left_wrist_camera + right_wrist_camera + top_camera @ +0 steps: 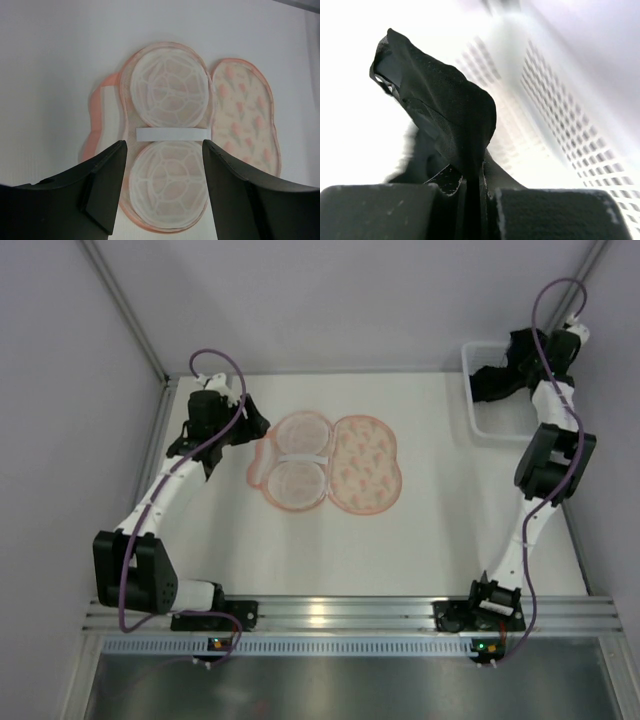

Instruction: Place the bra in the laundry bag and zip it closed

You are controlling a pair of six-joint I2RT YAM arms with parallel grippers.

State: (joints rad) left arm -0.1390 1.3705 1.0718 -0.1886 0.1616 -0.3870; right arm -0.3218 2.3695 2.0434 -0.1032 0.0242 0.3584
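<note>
Right hand (472, 192) pinching the black bra (445, 115), up over the basket (560, 125); nothing bagged yet.
I see the bag (365, 465) lying unzipped on the bench (440, 540), left hand (162, 150) spread above it; carrying, tucking and zipping remain.

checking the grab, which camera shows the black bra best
Right wrist view: the black bra is close up, pinched in the shut right tool above the white basket. Top view shows only a dark shape there; left wrist view, nothing.
</note>
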